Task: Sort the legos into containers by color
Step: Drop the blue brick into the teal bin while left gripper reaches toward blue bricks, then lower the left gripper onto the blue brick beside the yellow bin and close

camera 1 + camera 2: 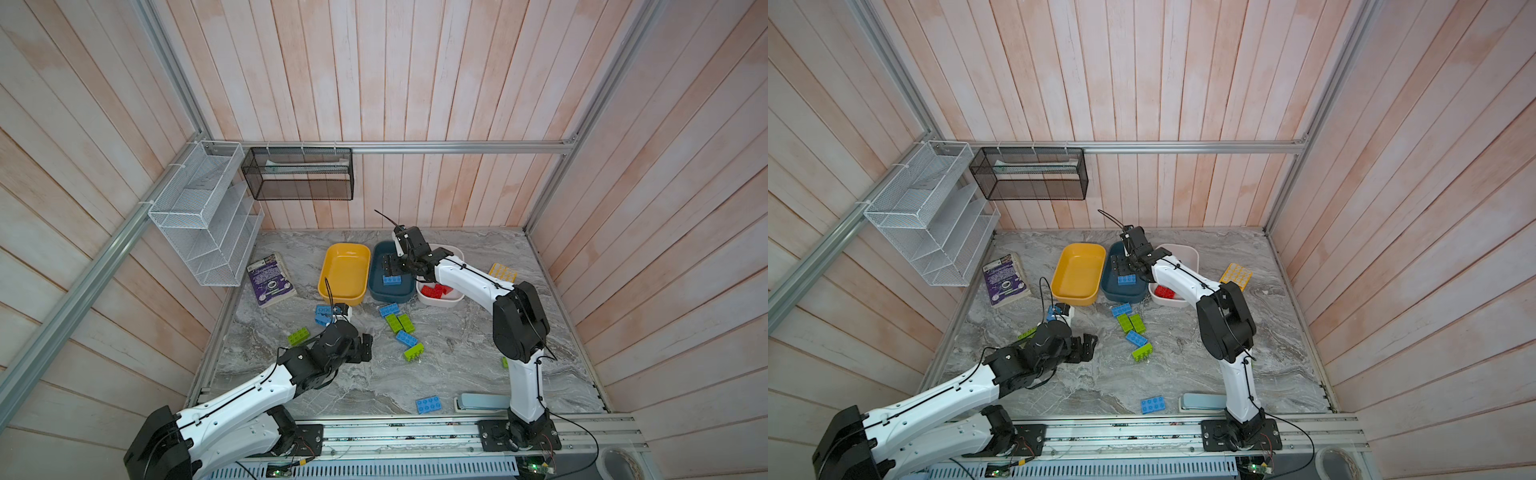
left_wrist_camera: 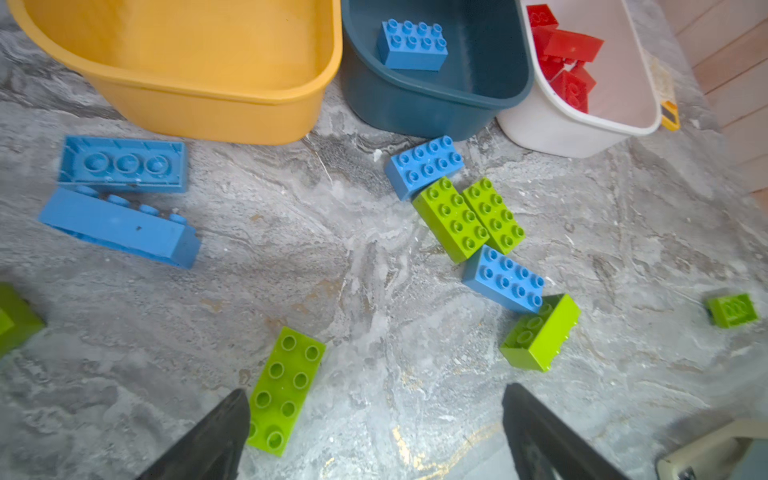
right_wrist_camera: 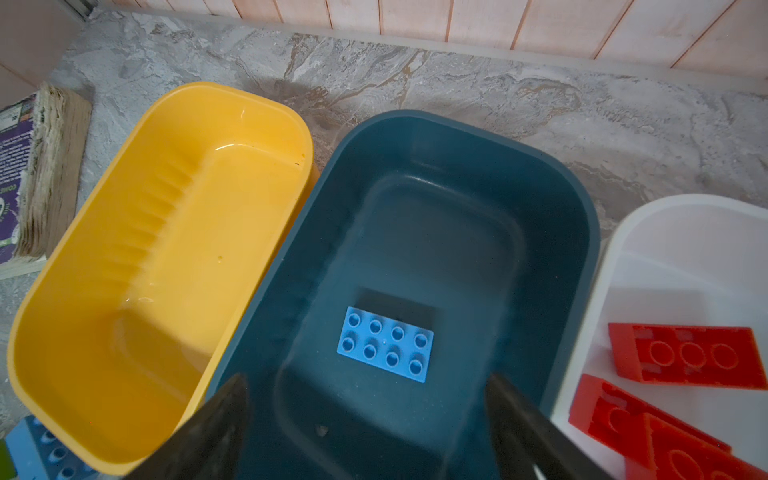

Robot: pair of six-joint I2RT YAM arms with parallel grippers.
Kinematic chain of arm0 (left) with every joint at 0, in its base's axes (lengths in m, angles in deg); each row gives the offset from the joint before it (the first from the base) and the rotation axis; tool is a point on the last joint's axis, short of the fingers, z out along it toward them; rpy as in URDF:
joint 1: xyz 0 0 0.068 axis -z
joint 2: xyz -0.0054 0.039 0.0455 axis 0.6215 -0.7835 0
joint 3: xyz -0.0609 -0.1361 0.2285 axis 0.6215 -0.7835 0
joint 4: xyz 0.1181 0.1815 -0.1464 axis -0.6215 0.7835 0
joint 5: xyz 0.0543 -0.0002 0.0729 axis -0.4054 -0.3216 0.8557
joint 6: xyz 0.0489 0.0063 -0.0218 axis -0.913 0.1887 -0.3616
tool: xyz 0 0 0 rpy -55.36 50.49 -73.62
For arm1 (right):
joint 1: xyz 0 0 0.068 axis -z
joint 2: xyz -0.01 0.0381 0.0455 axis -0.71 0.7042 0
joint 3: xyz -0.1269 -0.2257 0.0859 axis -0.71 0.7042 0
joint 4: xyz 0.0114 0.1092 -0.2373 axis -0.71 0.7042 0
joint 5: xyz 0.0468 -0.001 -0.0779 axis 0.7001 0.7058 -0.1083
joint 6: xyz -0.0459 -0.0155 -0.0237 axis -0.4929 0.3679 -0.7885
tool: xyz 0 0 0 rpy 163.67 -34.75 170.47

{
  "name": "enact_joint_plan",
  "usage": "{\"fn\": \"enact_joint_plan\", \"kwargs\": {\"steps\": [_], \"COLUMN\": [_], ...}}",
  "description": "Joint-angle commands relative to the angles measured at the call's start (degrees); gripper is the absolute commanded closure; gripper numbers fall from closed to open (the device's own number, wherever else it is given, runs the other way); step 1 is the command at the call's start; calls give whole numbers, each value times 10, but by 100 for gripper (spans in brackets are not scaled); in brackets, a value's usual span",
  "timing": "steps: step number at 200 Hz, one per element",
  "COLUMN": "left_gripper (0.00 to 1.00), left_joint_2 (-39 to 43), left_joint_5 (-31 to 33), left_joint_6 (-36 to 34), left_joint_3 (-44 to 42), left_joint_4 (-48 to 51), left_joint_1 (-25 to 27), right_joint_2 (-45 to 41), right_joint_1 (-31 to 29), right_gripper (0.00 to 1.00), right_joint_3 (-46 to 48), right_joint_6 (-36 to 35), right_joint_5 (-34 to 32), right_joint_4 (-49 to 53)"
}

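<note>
Above the dark teal tub (image 3: 457, 124), the right hand (image 3: 368, 382) hangs with fingers spread, gripping nothing; one blue lego (image 3: 385, 344) lies studs-up on that tub's floor; the white tub (image 1: 440, 302) beside it holds red legos (image 1: 434, 289); the yellow tub (image 1: 345, 270) stands on the other side; the left hand (image 2: 374, 395) is spread low over the table (image 1: 457, 361), a lime green lego (image 2: 286, 390) just beside one finger; loose blue and green legos (image 1: 401, 326) lie near the tubs.

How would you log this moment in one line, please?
right gripper: open above teal tub | blue lego: in teal tub | left gripper: open, empty | yellow tub: empty
</note>
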Motion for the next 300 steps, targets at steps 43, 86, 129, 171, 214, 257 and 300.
{"fn": "enact_joint_plan", "kwargs": {"steps": [43, 86, 129, 171, 214, 257, 300], "left_gripper": [3, 3, 1, 2, 5, 20, 48], "left_joint_2": [-47, -122, -227, -301, -356, -379, -377], "left_joint_5": [17, -31, -15, 10, 24, 28, 32], "left_joint_6": [-61, -79, -61, -40, -43, -47, -47], "left_joint_3": [99, 109, 125, 152, 176, 184, 178], "left_joint_4": [107, 90, 56, 45, 41, 32, 23], "left_joint_1": [-125, -230, -245, -246, -251, -253, -253], "right_joint_2": [-177, -332, -439, -481, -481, -488, -490], "right_joint_1": [2, 1, 1, 1, 1, 1, 1], "right_gripper": [9, 7, 7, 7, 7, 8, 8], "right_joint_3": [180, 393, 527, 575, 587, 595, 598], "right_joint_6": [13, 54, 71, 66, 66, 64, 63], "right_joint_5": [36, 80, 87, 97, 105, 97, 93], "right_joint_4": [-112, -239, -284, -289, -299, -304, -302]}}
